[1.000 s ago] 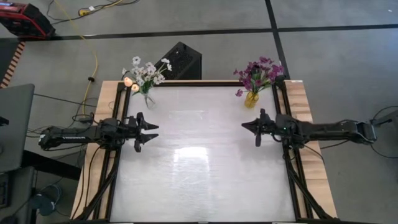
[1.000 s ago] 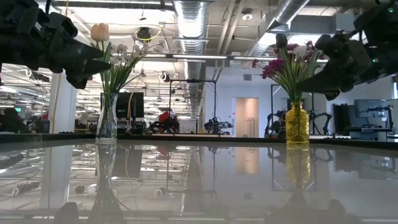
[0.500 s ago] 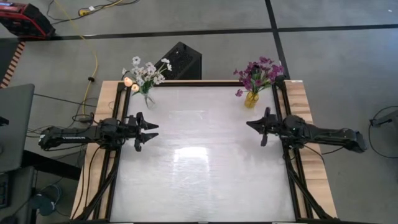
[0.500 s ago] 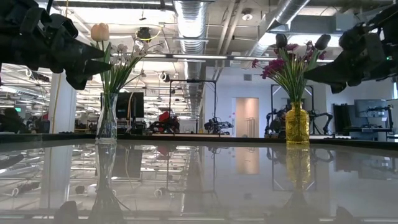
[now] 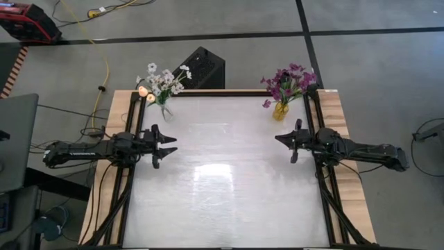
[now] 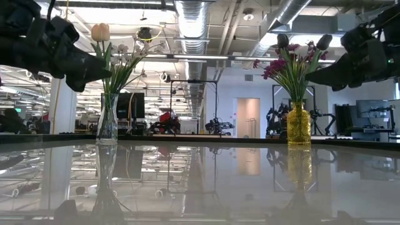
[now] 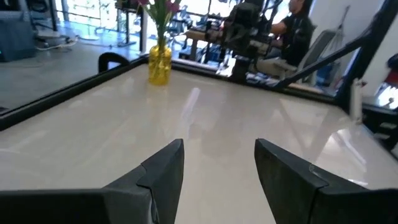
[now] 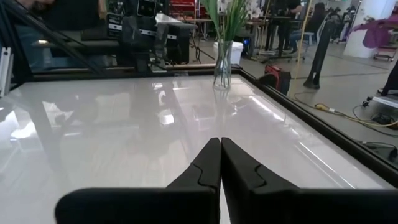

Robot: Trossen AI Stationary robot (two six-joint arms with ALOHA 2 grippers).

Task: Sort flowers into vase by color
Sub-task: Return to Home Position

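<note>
Found right gripper (image 5: 279, 138) drawn back toward the right edge versus a second ago, fingers pressed together, holding nothing. Saw left gripper (image 5: 173, 144) unmoved at centre left, fingers apart, empty. Noted purple and dark flowers (image 5: 288, 82) in yellow vase (image 5: 280, 110) upper right, white and peach flowers (image 5: 164, 80) in clear vase (image 5: 164, 110) upper left, both unchanged.

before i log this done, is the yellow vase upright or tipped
Upright: the yellow vase stands on its base, flowers rising from its neck.
</note>
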